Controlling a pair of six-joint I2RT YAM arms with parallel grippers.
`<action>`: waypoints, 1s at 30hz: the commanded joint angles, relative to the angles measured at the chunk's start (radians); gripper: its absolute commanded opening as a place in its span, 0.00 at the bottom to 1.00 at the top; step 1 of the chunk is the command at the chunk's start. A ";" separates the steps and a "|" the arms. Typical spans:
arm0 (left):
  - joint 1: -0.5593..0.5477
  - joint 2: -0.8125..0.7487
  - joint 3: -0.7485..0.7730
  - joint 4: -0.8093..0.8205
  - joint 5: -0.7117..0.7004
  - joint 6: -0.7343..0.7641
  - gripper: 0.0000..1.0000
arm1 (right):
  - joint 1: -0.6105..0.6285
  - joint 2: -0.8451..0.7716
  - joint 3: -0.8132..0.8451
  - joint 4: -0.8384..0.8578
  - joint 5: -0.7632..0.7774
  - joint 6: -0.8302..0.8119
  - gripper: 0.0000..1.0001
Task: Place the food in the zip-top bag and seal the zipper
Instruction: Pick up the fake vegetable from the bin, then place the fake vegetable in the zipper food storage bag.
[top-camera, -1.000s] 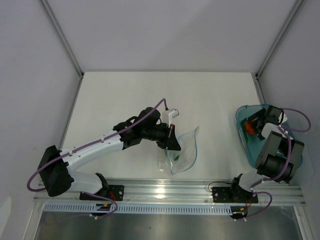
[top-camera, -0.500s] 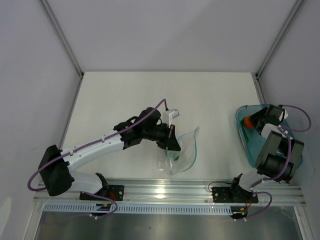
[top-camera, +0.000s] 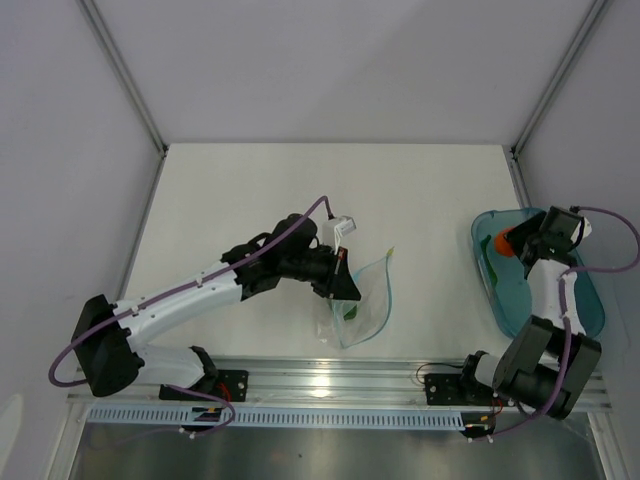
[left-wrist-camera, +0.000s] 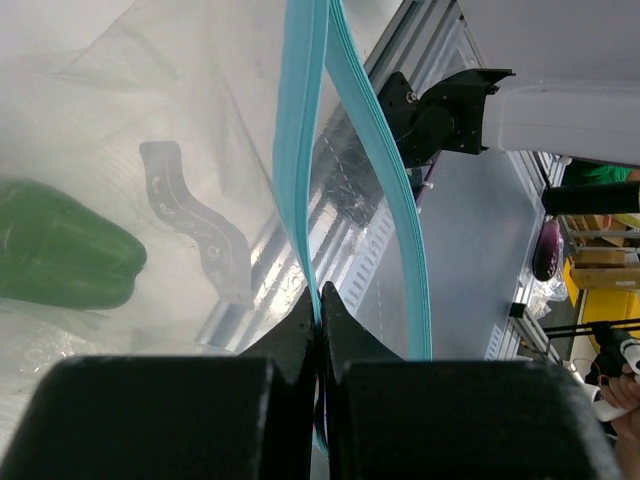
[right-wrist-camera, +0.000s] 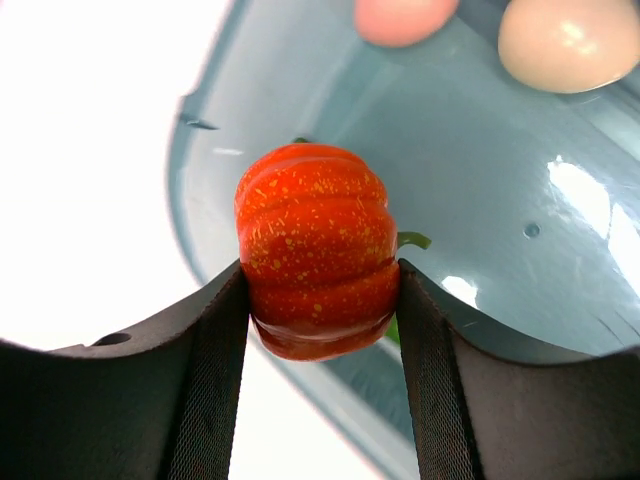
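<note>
Right wrist: fingers (right-wrist-camera: 215, 380) hold food (right-wrist-camera: 315, 250) over tray rim (right-wrist-camera: 192, 110).

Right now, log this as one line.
left tool: shut on zipper | right tool: shut on orange-red food | green pepper: inside zip-top bag

No words, numbers or brand names can be read in any of the views. There is a small mark with a bit of red on the black base plate of the left arm (top-camera: 214, 411). There is another on the base plate of the right arm (top-camera: 486, 409), but both are far too tiny to read.
</note>
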 joint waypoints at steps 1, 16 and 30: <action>0.000 -0.039 -0.004 0.027 -0.004 0.000 0.01 | -0.004 -0.104 0.081 -0.166 -0.004 -0.025 0.15; 0.003 -0.033 -0.014 0.099 0.011 -0.001 0.01 | 0.313 -0.418 0.153 -0.493 -0.257 0.001 0.11; 0.005 -0.039 -0.086 0.177 0.075 -0.017 0.01 | 1.232 -0.455 0.247 -0.637 0.059 0.311 0.13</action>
